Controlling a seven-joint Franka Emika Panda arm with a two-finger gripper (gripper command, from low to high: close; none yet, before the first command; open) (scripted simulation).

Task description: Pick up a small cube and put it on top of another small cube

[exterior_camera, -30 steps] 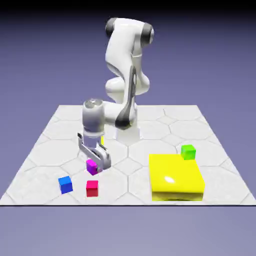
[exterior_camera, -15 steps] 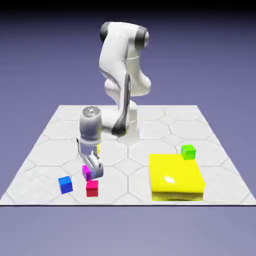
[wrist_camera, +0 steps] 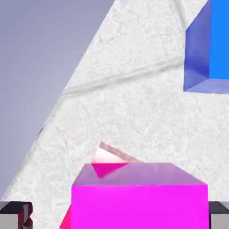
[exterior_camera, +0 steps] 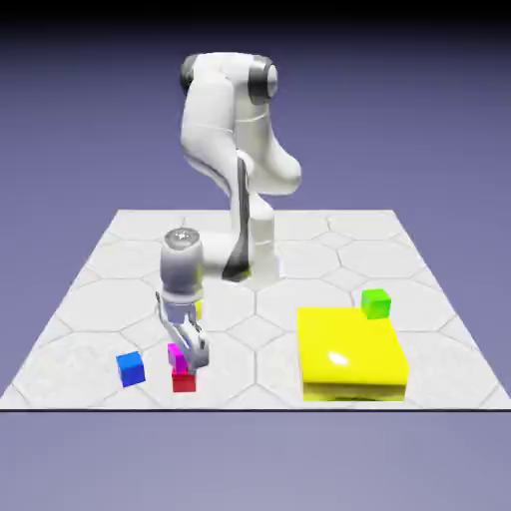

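On a pale hexagon-tiled table (exterior_camera: 329, 240) before a blue-violet backdrop, the small plain magenta cube (exterior_camera: 177, 352) sits atop the small plain red cube (exterior_camera: 184, 380), slightly skewed. The white arm's gripper (exterior_camera: 188, 351) straddles it, jaws spread clear of its sides. Rigid, light and smooth-faced, the cube looks best pinched across opposite flat sides.

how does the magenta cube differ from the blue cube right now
The magenta cube sits on top of the red cube, between the fingers of the gripper; the blue cube rests on the table, apart. Colours differ. Both look the same small size.
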